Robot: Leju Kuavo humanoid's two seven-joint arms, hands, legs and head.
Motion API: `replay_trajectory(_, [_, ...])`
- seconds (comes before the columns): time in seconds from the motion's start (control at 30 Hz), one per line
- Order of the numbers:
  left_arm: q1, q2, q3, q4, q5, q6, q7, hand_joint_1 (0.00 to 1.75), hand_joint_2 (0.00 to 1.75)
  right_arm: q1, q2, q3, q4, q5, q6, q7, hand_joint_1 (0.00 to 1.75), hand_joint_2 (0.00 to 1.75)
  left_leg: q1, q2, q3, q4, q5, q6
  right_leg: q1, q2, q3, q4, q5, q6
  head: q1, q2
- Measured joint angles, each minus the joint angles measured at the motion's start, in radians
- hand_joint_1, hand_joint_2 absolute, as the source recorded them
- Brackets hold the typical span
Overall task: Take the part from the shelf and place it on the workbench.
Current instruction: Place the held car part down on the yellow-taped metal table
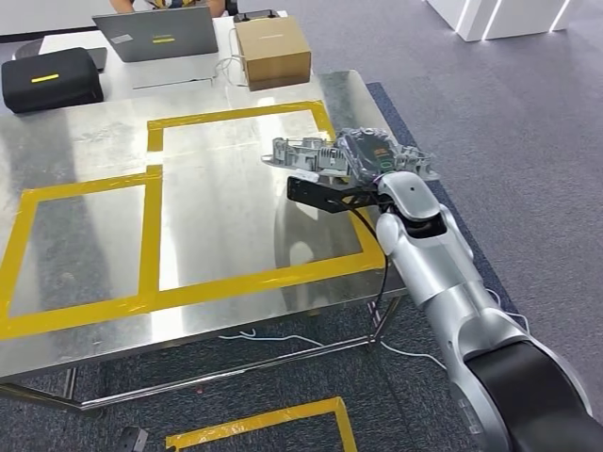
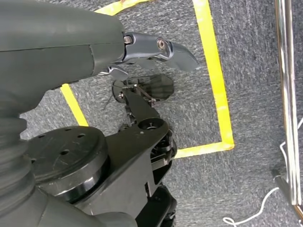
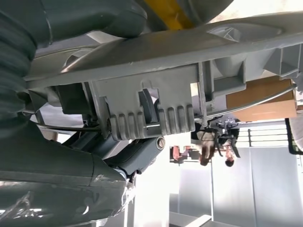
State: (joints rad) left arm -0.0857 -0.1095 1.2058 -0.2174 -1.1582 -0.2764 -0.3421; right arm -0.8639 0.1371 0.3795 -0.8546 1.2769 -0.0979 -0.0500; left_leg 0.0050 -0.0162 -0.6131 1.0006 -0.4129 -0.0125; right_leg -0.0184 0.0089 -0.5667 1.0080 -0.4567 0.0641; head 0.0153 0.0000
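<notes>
Holding the grey part (image 1: 334,153) at centre right of the head view, the right hand (image 1: 366,160) is in plain view over its middle, fingers clamped on it over the workbench (image 1: 213,207) near its right edge, above the yellow tape (image 1: 151,226). Whether the part touches the metal is hard to tell. The right wrist view is crowded by the part's ribbed underside (image 3: 150,104). The left hand (image 2: 157,49) hangs over carpet, fingers apart, holding nothing. A laptop (image 1: 160,33), box (image 1: 272,49) and black case (image 1: 50,80) sit along the top edge.
</notes>
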Motion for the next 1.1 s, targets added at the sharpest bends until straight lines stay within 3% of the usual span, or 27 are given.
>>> replay_trajectory(1.1, [-0.013, 0.000, 0.000, 0.000, 0.000, 0.001, 0.037, 0.00, 1.75, -0.029, 0.093, 0.121, 0.127, -0.042, 0.047, -0.036, 1.75, 1.75, 0.001, 0.000, 0.000, 0.000, 0.001, -0.002, 0.001, 0.001, -0.001, 0.000, 0.001, -0.001, 0.000, 0.000])
